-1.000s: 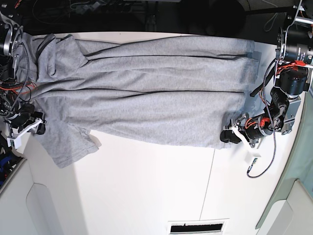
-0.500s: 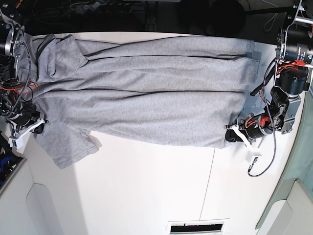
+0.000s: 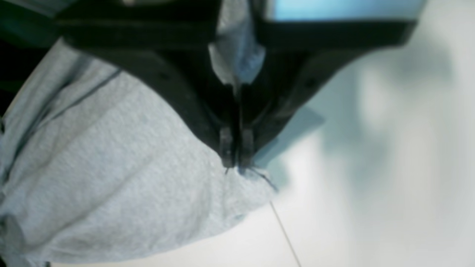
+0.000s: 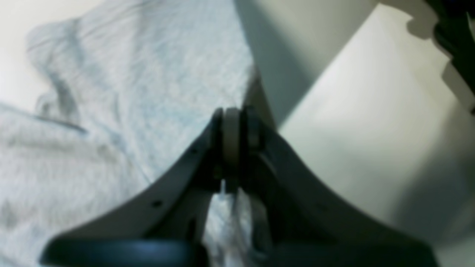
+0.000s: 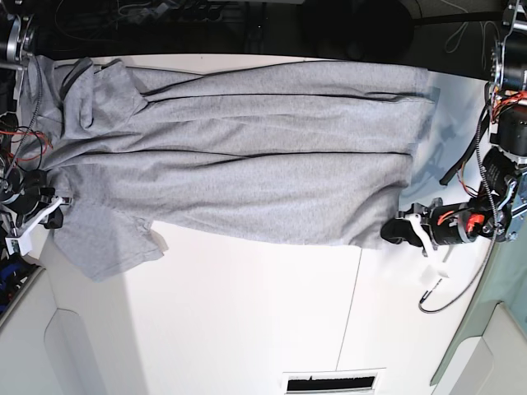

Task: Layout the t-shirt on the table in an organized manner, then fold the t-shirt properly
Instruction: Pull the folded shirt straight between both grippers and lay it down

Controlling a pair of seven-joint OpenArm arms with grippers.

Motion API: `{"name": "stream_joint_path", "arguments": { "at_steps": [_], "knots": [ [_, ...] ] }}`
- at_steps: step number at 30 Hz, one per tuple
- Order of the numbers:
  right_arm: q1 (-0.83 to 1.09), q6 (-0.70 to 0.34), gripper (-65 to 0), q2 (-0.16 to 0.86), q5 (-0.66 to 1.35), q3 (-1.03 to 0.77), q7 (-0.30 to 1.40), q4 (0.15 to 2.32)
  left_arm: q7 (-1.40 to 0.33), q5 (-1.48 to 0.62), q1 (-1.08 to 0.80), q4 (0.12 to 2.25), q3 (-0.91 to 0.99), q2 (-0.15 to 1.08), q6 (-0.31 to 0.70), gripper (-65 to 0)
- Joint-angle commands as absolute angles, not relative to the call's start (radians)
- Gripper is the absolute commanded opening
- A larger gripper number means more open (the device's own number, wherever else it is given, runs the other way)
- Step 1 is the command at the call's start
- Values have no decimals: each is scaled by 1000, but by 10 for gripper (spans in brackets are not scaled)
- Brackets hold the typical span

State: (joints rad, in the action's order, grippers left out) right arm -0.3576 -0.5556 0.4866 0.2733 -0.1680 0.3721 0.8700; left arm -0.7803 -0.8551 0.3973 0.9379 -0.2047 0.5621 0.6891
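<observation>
The light grey t-shirt (image 5: 247, 156) lies spread lengthwise across the white table (image 5: 247, 321), with long creases running side to side. My left gripper (image 5: 394, 232) is at the shirt's near right corner, shut on the hem; in the left wrist view the fingers (image 3: 227, 148) pinch the t-shirt (image 3: 111, 178) and fabric bunches between the jaws. My right gripper (image 5: 56, 207) is at the left end by the sleeve (image 5: 111, 243), shut on the cloth. In the right wrist view its pads (image 4: 232, 137) clamp the t-shirt (image 4: 148, 74) edge.
A thin dark seam (image 5: 350, 304) crosses the table in front of the shirt. A vent slot (image 5: 333, 383) sits at the near edge. Pale green cloth (image 5: 486, 329) hangs at the right. Cables and arm bases stand at both ends.
Both grippers closed on the shirt's near edge. Both then rose slightly, lifting the fabric.
</observation>
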Motion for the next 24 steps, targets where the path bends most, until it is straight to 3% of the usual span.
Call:
{"name": "stream_joint_path", "arguments": {
  "at_steps": [1, 7, 18, 24],
  "knots": [
    [-352, -565, -650, 510, 301, -177, 361, 928, -790, -892, 412, 981, -198, 605, 698, -650],
    [-184, -566, -650, 523, 354, -270, 380, 1155, -973, -1023, 327, 1144, -198, 692, 698, -650],
    [59, -577, -650, 523, 605, -483, 613, 1505, -1022, -1163, 145, 1417, -198, 886, 698, -650],
    [190, -585, -650, 523, 701, -594, 643, 1605, -1055, -1171, 36, 1536, -198, 942, 698, -650]
  ]
}}
